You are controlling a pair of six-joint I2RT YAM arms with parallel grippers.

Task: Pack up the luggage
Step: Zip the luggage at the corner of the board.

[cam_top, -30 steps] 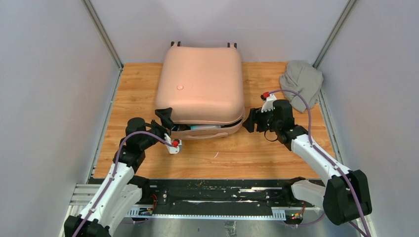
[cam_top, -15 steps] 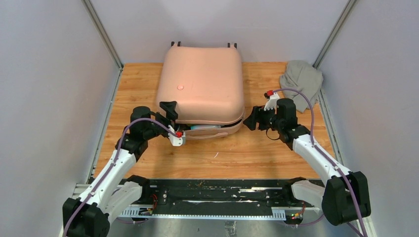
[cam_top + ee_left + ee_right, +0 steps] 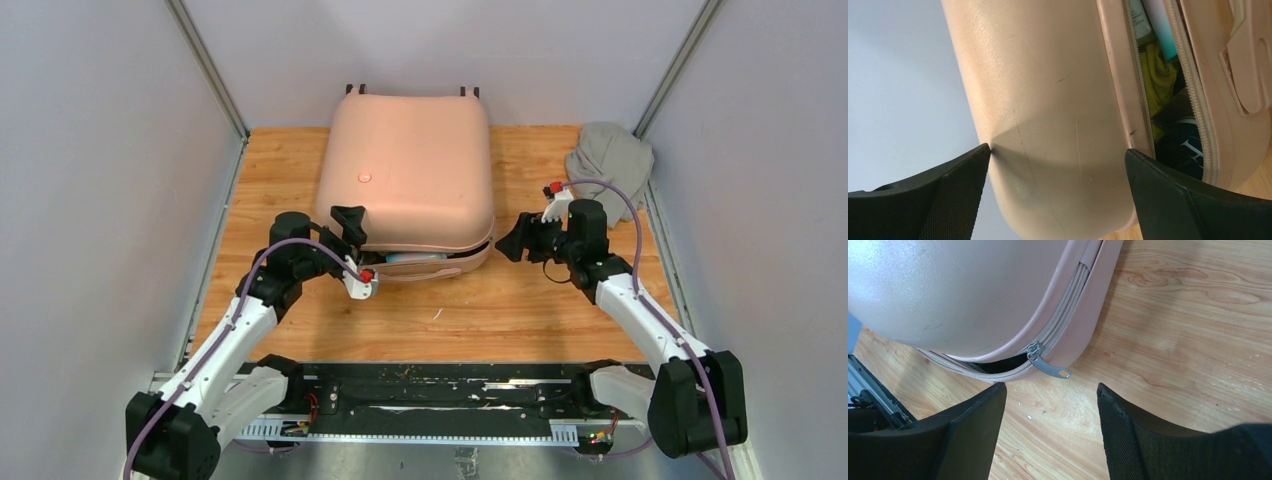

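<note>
Pale pink hard-shell suitcase (image 3: 405, 170) fills table centre; open wooden tabletop (image 3: 520, 315) in front; crumpled grey cloth bundle (image 3: 610, 165) occupies far-right corner.

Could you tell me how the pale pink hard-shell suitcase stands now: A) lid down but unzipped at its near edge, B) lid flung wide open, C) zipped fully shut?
A: the pale pink hard-shell suitcase lies lid down, with yellow cloth showing through its gaping zipper.

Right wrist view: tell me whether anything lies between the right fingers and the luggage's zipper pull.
Nothing visible does. The right fingers stand open, and only bare wooden table separates them from the zipper pull, which sticks out from the luggage at the end of its unzipped gap.
</note>
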